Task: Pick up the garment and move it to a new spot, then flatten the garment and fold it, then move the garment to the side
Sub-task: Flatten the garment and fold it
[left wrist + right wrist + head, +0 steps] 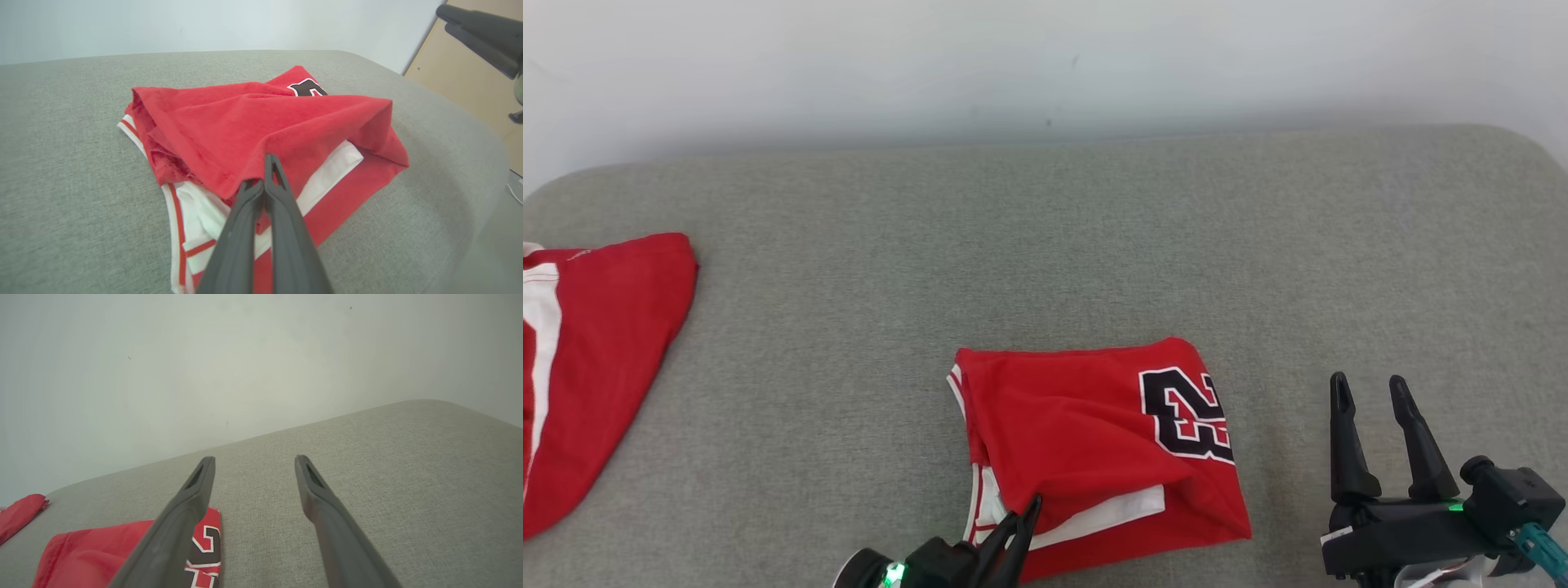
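Note:
The garment (1086, 433) is a folded red jersey with white trim and a black number, lying on the grey cushion near the front edge. My left gripper (1023, 523) is shut on its near red hem, at the front left corner; in the left wrist view the left gripper (263, 179) pinches that raised red edge of the garment (261, 122). My right gripper (1372, 396) stands open to the right of the jersey, nothing between its fingers. In the right wrist view the right gripper (253, 465) hovers over bare cushion, with the garment (94, 555) at lower left.
A second red and white garment (588, 359) lies at the far left of the grey cushion (1045, 245). A pale wall runs behind. In the left wrist view a tan panel stands beyond the cushion's right edge.

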`<state>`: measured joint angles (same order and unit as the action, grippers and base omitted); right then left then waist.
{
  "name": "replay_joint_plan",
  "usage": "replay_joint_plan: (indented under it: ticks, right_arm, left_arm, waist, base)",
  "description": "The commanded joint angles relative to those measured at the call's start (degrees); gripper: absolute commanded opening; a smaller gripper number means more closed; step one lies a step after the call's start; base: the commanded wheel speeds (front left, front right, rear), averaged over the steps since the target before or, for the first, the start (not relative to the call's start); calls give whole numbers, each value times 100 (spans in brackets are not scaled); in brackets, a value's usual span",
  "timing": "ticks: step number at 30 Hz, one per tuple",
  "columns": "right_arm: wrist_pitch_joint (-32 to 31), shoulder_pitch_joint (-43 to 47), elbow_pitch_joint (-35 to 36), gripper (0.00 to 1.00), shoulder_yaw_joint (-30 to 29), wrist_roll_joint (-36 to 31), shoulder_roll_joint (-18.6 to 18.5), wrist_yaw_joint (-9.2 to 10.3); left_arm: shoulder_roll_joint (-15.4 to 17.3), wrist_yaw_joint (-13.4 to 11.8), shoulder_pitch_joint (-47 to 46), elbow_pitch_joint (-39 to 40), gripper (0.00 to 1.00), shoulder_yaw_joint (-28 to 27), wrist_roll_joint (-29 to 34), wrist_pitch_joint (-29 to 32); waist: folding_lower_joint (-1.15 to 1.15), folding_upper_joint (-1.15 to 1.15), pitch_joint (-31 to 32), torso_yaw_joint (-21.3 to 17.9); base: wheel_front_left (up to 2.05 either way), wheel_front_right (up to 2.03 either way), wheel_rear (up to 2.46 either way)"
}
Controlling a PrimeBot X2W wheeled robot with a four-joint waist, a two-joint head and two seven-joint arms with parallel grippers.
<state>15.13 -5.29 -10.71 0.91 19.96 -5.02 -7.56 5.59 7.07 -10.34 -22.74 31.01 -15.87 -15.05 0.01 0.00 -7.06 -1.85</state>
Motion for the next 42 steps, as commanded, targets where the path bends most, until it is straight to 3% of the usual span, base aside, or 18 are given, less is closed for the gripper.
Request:
replay_joint_plan:
  ticks: [1,10,12,13,14,15,27,37,42]
  right_arm:
    - [1,76,-18,100,-14,-25,3,16]
    - [1,140,-94,100,-19,-3,-42,16]
    - [1,144,-112,100,-9,7,-56,16]
    - [1,147,-126,100,-11,11,-66,16]
    - [1,150,-137,100,-14,15,-75,16]
    - [1,154,-147,100,-16,20,-81,16]
    - [1,158,-155,100,-103,1,-158,16]
    - [1,196,-102,100,-143,-54,-166,16]
    - [1,218,-80,100,-161,-57,-196,16]
  left_arm:
    - [22,-3,124,77,0,-9,58,-18]
    - [158,-33,453,267,0,-100,143,-18]
    - [138,-39,517,245,6,-175,55,-18]
    - [141,-37,548,203,18,-178,51,-18]
    - [143,-27,569,159,41,-165,46,-18]
    - [138,-22,573,123,100,-169,31,-18]
    - [50,-135,666,515,100,-690,97,-18]
    - [132,-389,824,1407,100,-2068,258,-18]
    - [123,-397,930,1594,100,-2729,350,-18]
  waist:
    - [-1,0,103,132]
    - [-1,0,182,296]
    - [-1,0,187,294]
    - [-1,0,188,291]
    - [-1,0,190,289]
    - [-1,0,192,285]
    - [-1,0,257,305]
    - [-1,0,376,388]
    - [-1,0,427,400]
  base:
    - [0,0,0]
    - [0,0,0]
    - [0,0,0]
    - [0,0,0]
    - [0,0,0]
    - [0,0,0]
    - [0,0,0]
    - [0,0,0]
    - [0,0,0]
